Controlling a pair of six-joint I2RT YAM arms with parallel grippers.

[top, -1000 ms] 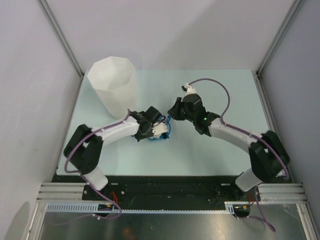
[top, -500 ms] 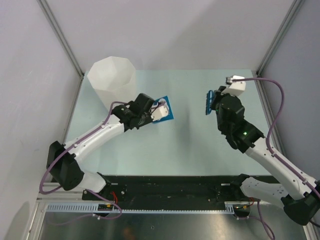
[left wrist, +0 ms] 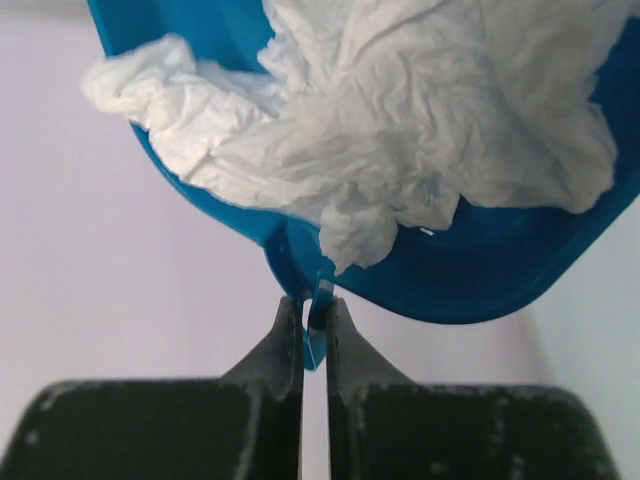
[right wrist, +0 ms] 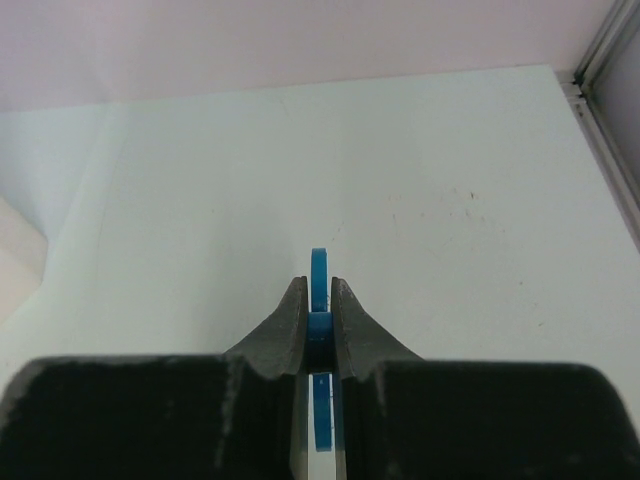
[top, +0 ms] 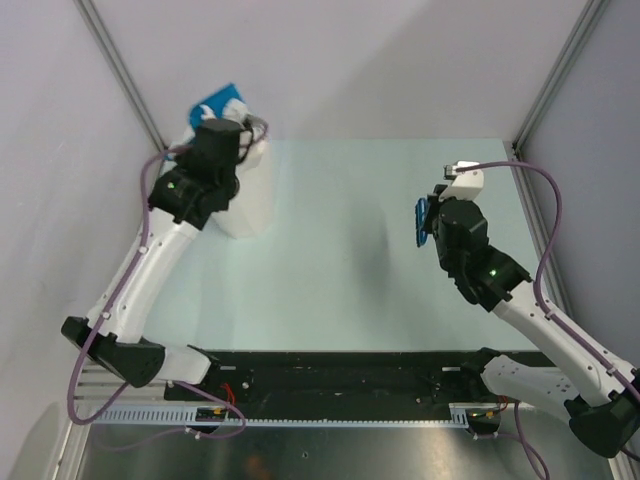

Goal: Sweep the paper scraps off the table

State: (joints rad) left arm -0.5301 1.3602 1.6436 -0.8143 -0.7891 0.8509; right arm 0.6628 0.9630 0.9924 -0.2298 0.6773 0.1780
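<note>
My left gripper (top: 226, 122) is shut on the handle tab of a blue dustpan (top: 218, 102) and holds it high over the white faceted bin (top: 246, 205) at the far left. In the left wrist view the gripper (left wrist: 315, 318) pinches the dustpan (left wrist: 500, 275), and crumpled white paper scraps (left wrist: 400, 120) fill the pan. My right gripper (top: 428, 222) is shut on a thin blue brush (top: 421, 221), held above the right part of the mint-green table (top: 340, 250). In the right wrist view the gripper (right wrist: 319, 300) clamps the brush (right wrist: 319, 265) edge-on. I see no scraps lying on the table.
Grey walls and metal posts border the table on three sides, with a black rail (top: 340, 365) at the front. The bin's pale edge shows at the left of the right wrist view (right wrist: 15, 255). The table's right rim (right wrist: 600, 110) runs near the right arm.
My left arm has lifted the dustpan with the scraps from the table's middle up and left to above the bin. The right arm drew back to the right with the brush and is still moving slowly.
</note>
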